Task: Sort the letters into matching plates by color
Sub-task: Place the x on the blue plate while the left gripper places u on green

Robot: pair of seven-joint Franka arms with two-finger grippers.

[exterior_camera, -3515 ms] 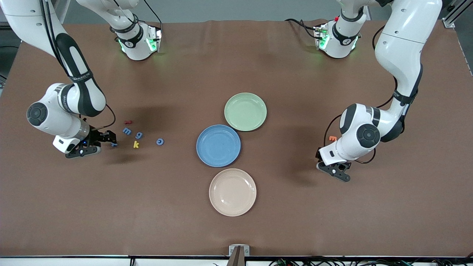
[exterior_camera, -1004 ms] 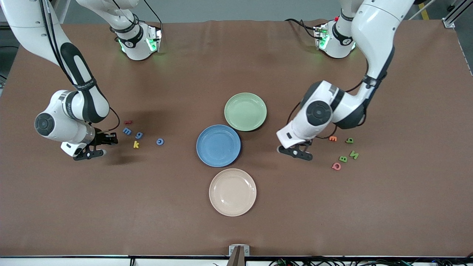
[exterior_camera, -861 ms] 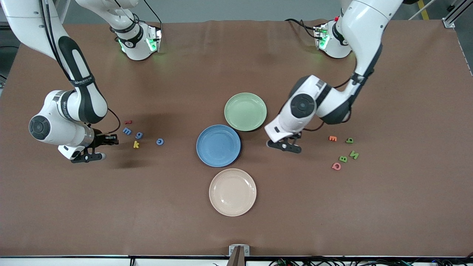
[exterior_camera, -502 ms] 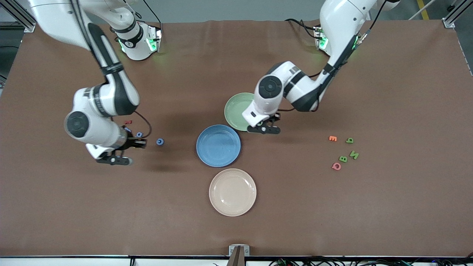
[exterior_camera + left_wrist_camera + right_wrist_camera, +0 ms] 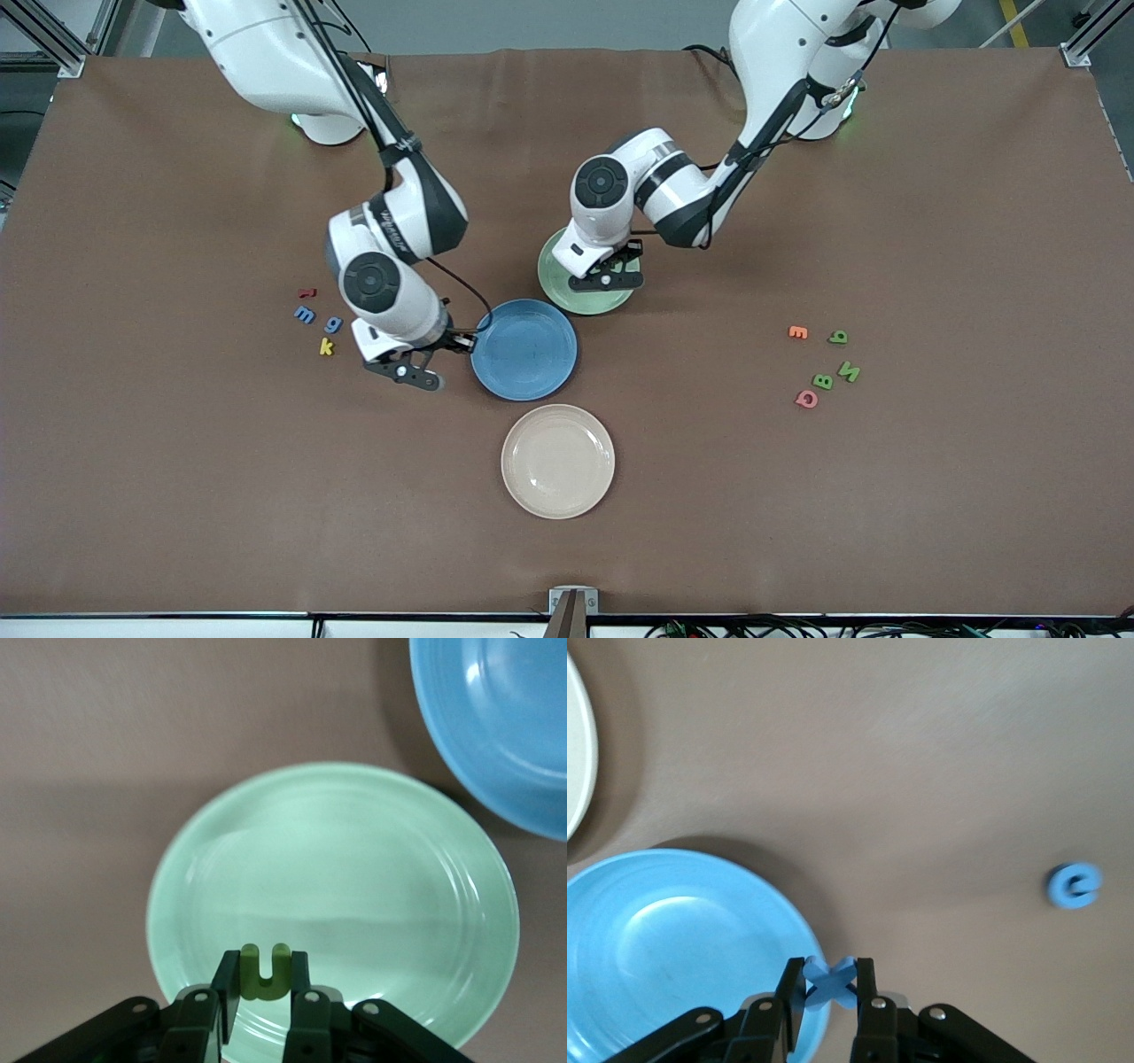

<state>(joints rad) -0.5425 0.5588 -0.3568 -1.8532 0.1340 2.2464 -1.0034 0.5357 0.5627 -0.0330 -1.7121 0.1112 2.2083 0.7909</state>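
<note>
Gripping a green letter [image 5: 264, 973] in my left pincer [image 5: 263, 992], I am hovering over the pale green plate [image 5: 576, 294], above the part of it nearest my own wrist. It is a U shape, and in my left wrist view its two prongs are pointing away from the fingers, out toward the middle of the plate, with its long axis running along the fingers. My fingers are pressing on its two flat sides.

Clamped in my right pincer [image 5: 830, 992] I am carrying a blue letter [image 5: 829, 981], an X, whose four arms are showing diagonally between the fingers; it has no clear long axis. I am holding it over the rim of the blue plate [image 5: 532, 354], at the edge toward my right arm's end of the desk [image 5: 177, 487].

The blue plate is sitting nearer the front camera than the green one, almost touching it, and a cream plate [image 5: 557, 461] is lying nearer still.

In my right wrist view a blue e [image 5: 1074, 886] is lying flat on the desk, well apart from the blue plate. Toward my right arm's end a blue m [image 5: 305, 315], a blue g [image 5: 333, 324], a yellow k [image 5: 326, 346] and a small red letter [image 5: 306, 292] are lying close together. Toward my left arm's end three green letters [image 5: 838, 337] [image 5: 849, 371] [image 5: 822, 382] are lying with an orange letter [image 5: 797, 332] and a pink one [image 5: 806, 399].
</note>
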